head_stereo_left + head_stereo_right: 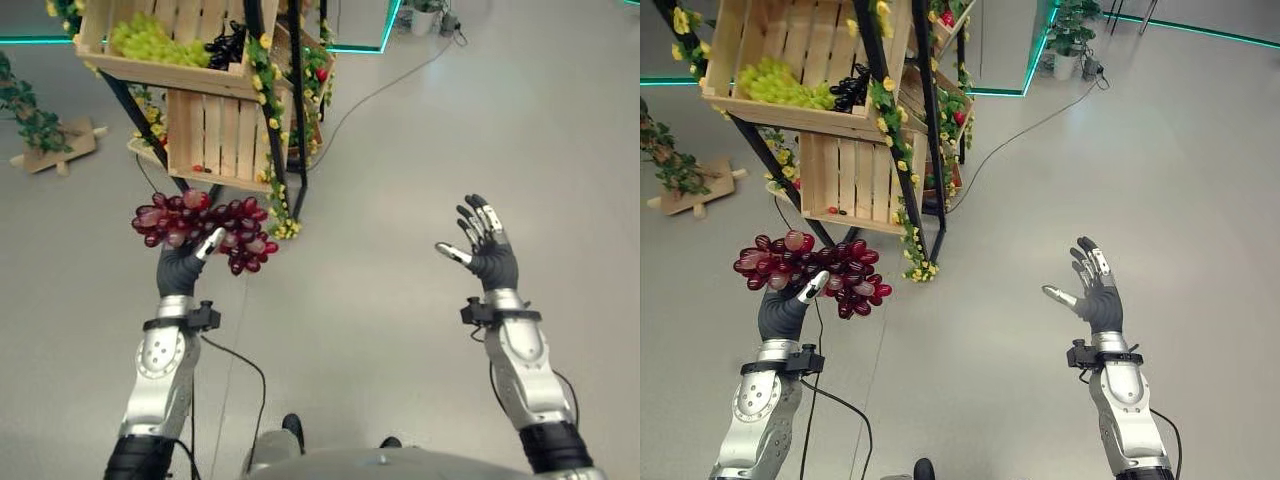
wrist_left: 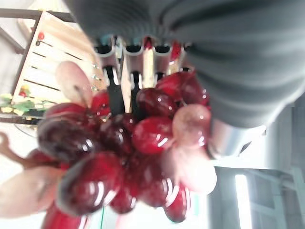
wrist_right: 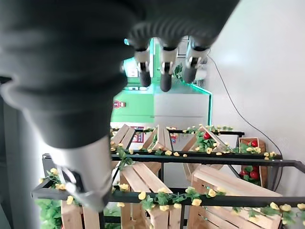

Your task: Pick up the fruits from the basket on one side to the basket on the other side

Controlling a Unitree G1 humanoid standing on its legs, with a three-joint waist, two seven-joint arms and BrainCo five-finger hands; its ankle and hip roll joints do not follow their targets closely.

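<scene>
red grapes (image 1: pixel 205 228) held in left hand (image 1: pixel 182 265), below crates (image 1: pixel 215 135).

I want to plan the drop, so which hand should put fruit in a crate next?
Left. The left hand already grips the red grapes just below the wooden crates; the right hand is open and empty, farther away.

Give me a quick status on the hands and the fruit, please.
Left robot hand shut on red grapes, held up before the wooden crates. Right robot hand open, holding nothing. Green grapes in the upper crate.
</scene>
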